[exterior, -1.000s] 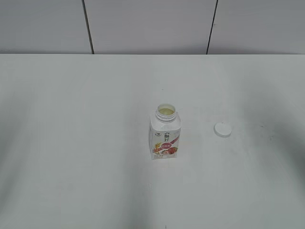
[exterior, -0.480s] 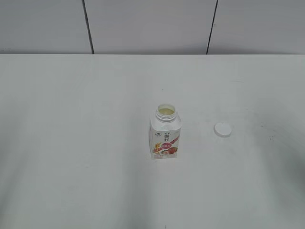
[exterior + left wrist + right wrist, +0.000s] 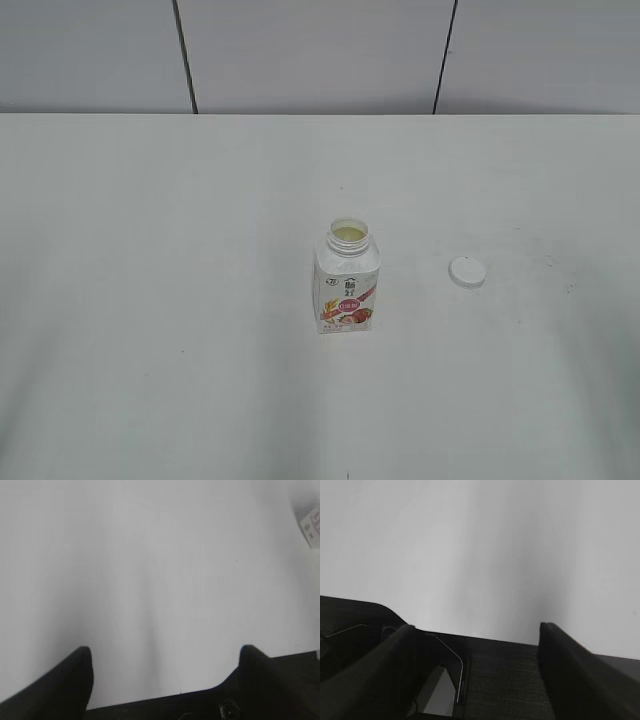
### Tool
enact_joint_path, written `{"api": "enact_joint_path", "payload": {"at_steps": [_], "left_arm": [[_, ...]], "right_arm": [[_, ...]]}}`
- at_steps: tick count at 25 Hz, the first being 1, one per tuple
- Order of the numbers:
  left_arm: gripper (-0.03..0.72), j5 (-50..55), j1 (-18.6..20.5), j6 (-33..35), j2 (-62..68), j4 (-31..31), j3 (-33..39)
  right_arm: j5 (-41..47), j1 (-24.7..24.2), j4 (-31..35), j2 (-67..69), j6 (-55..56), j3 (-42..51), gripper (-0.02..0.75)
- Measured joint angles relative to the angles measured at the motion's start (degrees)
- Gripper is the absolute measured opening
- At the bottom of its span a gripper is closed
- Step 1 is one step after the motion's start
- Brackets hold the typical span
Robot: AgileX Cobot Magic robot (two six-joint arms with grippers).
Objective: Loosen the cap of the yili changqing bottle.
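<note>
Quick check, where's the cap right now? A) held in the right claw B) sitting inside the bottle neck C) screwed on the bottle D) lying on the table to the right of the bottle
D: the cap lies flat on the table, apart from the bottle, whose neck is open with pale liquid showing.

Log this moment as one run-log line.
cap: off, on table right of bottle | bottle: upright, open | left gripper: open | right gripper: open

Both grippers look plain matte black: the left gripper (image 3: 165, 665) has rounded finger tips, the right gripper (image 3: 475, 640) squarer ones, with maybe a small screw near each base.
</note>
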Motion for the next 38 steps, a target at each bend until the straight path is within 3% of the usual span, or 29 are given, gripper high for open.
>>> {"api": "enact_joint_path", "payload": {"at_steps": [18, 27, 38], "left_arm": [[0.544, 0.04, 0.0, 0.11, -19.03, -0.06, 0.0], [0.544, 0.09, 0.0, 0.11, -19.92, -0.13, 0.17], [0.544, 0.09, 0.0, 0.11, -19.92, -0.07, 0.26]], "right_arm": [[2.04, 0.0, 0.38, -21.37, 0.67, 1.58, 0.587], [2.15, 0.0, 0.4, -36.53, 0.71, 1.69, 0.587], [2.22, 0.0, 0.4, -37.07, 0.97, 1.75, 0.587]]}}
